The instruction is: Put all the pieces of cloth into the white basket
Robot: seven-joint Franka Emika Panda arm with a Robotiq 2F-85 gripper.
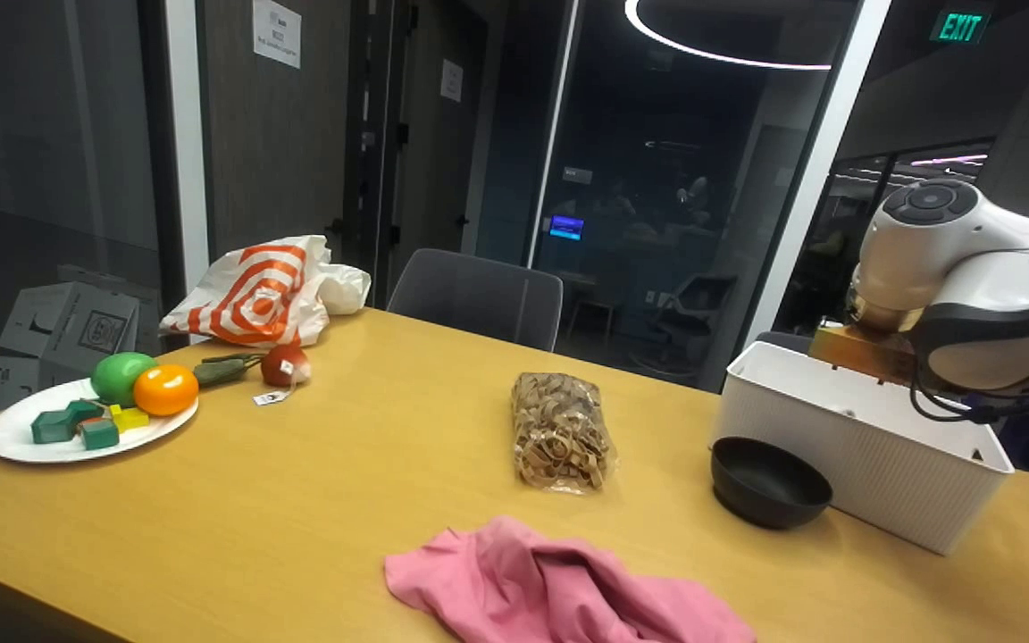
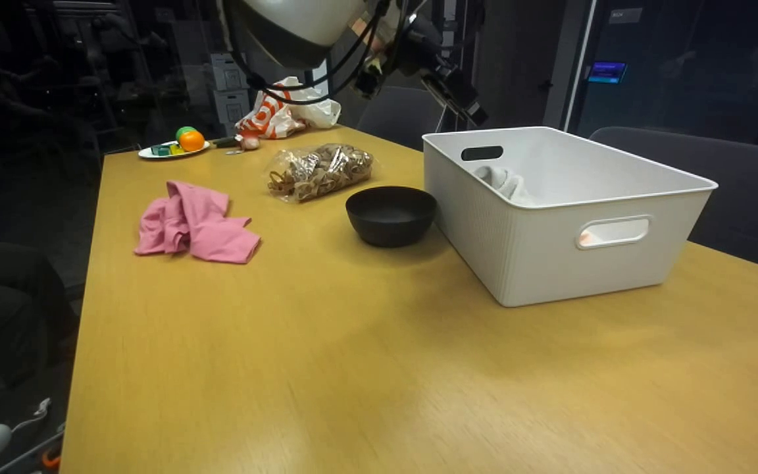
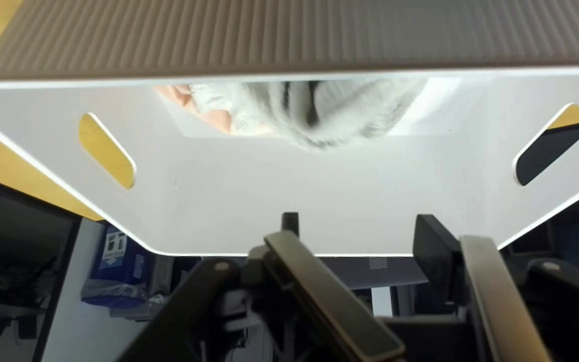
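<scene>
A pink cloth (image 1: 559,589) lies crumpled on the table, and it also shows in an exterior view (image 2: 198,227). The white basket (image 1: 881,460) stands on the table in both exterior views (image 2: 484,237) and fills much of the wrist view (image 3: 299,186). Inside it are a fluffy white-grey cloth (image 3: 340,110), also visible in an exterior view (image 2: 503,181), and a peach cloth (image 3: 216,119), partly hidden by the basket wall. My gripper (image 3: 355,226) is open, with nothing between its fingers. In an exterior view the gripper (image 2: 468,108) is above the basket's far side.
A black bowl (image 1: 769,482) stands close against the basket's side. A clear bag of brown curled pieces (image 1: 562,433) lies mid-table. A white plate (image 1: 5,433) with toy fruit and blocks, a red item (image 1: 285,366) and a plastic bag (image 1: 255,295) are farther off. Chairs (image 1: 479,299) stand behind the table.
</scene>
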